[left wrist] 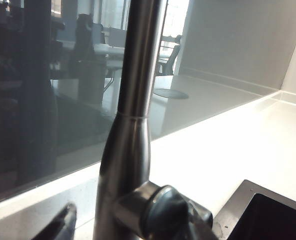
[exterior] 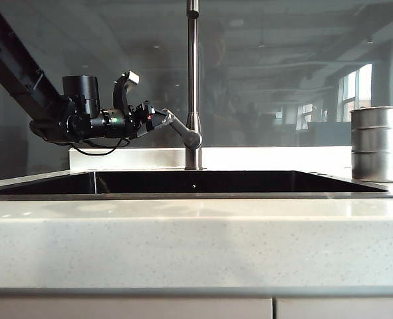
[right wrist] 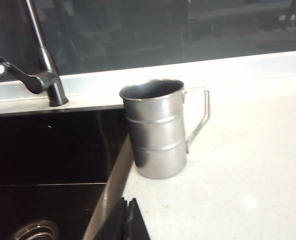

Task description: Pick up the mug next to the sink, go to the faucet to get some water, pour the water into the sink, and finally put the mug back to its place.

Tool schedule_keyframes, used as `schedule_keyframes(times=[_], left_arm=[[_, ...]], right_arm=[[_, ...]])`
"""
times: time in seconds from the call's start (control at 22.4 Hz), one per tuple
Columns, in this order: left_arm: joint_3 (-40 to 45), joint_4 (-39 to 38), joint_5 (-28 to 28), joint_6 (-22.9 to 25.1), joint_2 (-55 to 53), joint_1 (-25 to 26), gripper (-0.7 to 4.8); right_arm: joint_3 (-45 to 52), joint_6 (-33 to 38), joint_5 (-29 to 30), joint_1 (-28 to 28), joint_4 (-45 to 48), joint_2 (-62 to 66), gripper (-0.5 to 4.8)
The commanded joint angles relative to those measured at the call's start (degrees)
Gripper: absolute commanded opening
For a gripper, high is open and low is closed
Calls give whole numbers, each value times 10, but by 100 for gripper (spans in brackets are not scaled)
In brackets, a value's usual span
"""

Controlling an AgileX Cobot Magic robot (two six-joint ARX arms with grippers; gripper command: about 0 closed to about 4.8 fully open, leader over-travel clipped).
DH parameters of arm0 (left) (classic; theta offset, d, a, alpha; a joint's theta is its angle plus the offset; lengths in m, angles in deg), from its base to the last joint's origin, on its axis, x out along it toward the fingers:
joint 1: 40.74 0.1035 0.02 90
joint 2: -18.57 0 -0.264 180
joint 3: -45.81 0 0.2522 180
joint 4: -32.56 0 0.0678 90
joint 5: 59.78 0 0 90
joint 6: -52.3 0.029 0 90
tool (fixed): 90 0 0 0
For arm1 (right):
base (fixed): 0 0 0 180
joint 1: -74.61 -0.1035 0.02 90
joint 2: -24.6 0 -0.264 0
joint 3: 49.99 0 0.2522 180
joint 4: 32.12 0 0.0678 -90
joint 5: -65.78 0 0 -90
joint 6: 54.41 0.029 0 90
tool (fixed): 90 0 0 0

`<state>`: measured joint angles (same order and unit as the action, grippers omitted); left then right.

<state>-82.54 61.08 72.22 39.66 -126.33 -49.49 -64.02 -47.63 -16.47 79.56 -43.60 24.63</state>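
the steel mug [right wrist: 158, 129] stands upright on the worktop [right wrist: 248, 170] at the sink's [right wrist: 47, 150] right edge, apart from the clenched right tool [right wrist: 129, 220]. the left tool [exterior: 157, 118], arm level, grasps the faucet's lever [exterior: 181, 130].

Pale speckled stone countertop [exterior: 196, 242] across the front, cabinet fronts [exterior: 130, 309] just below; dark glossy backsplash panel [exterior: 282, 73] behind, mirroring windows and ceiling lights; round metal drain [right wrist: 35, 231] in the black basin floor
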Motion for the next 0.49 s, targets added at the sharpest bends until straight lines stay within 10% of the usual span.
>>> schedule_keyframes(times=[0.04,0.49], left_arm=[[0,-15,-48,2,-2,8,268],[0,-15,-48,2,-2,8,268]], right_arm=[[1,-10,-28,0,-2,-1,-6],[1,-11,-46,0,-7,-1,-6]])
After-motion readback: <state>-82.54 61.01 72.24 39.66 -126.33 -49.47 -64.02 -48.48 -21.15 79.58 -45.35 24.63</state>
